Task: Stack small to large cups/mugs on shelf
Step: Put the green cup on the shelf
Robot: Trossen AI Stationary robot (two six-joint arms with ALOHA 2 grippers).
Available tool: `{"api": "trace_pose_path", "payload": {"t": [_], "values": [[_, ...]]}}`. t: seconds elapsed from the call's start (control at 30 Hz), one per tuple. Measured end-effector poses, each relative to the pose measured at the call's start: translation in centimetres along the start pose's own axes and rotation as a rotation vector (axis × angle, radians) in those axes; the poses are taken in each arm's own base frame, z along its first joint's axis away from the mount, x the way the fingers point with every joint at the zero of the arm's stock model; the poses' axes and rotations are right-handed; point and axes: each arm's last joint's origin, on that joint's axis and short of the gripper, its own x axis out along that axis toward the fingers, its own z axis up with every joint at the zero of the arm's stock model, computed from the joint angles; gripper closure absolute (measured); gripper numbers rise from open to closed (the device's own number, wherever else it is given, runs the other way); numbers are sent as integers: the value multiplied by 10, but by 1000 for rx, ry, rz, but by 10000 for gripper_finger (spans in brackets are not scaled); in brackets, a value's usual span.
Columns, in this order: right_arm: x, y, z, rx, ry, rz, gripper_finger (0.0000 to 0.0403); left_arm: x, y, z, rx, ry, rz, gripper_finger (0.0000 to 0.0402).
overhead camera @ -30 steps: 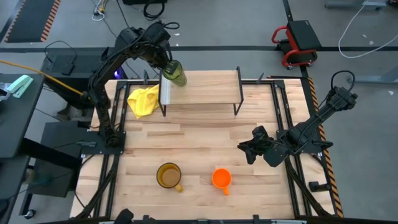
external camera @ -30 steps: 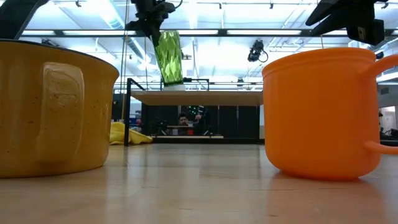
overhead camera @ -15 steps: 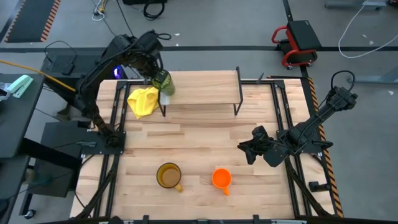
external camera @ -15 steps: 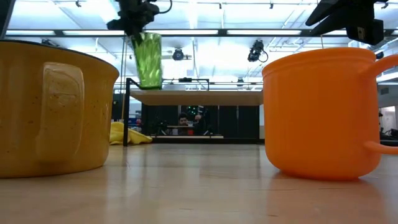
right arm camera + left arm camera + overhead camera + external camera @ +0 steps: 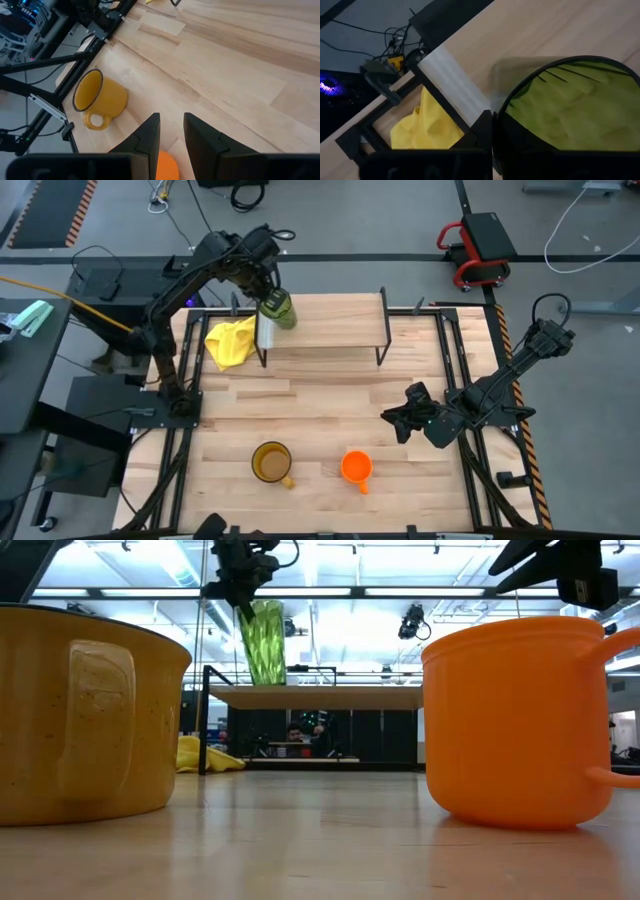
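My left gripper [image 5: 262, 280] is shut on the tall translucent green tumbler [image 5: 277, 310], which stands mouth up over the left end of the shelf [image 5: 330, 320]. In the low view the tumbler's base [image 5: 264, 680] is at the shelf's wooden top [image 5: 320, 697]; whether it touches, I cannot tell. The yellow-brown mug [image 5: 271, 463] and the small orange mug [image 5: 356, 467] stand on their bases near the table's front edge. My right gripper [image 5: 395, 423] hovers open with a narrow gap, behind and to the right of the orange mug [image 5: 167, 167]. My left gripper holds the tumbler at its rim [image 5: 501, 107], coming from above with fingers pointing down. The gripper's own body hides how the fingers sit on the rim. The tumbler hangs nearly upright below the fingers, over the shelf's left end.
A yellow cloth [image 5: 230, 342] lies on the table left of the shelf, beside its black legs [image 5: 470, 132]. The middle of the slatted table between the shelf and the mugs is bare wood. A person shows far off in the room behind the shelf [image 5: 296, 732].
My left gripper swung the tumbler a little left, then back right, staying over the shelf's left end. The tumbler has gone from tilted to nearly upright and sits slightly lower.
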Motion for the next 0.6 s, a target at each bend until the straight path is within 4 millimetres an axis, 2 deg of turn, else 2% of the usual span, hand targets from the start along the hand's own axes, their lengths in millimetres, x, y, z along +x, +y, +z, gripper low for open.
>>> {"api": "trace_pose_path", "payload": {"t": [0.6], "values": [[0,0,0,-3,0,0,309,-3,-1,1,13,-6,-53,335]]}}
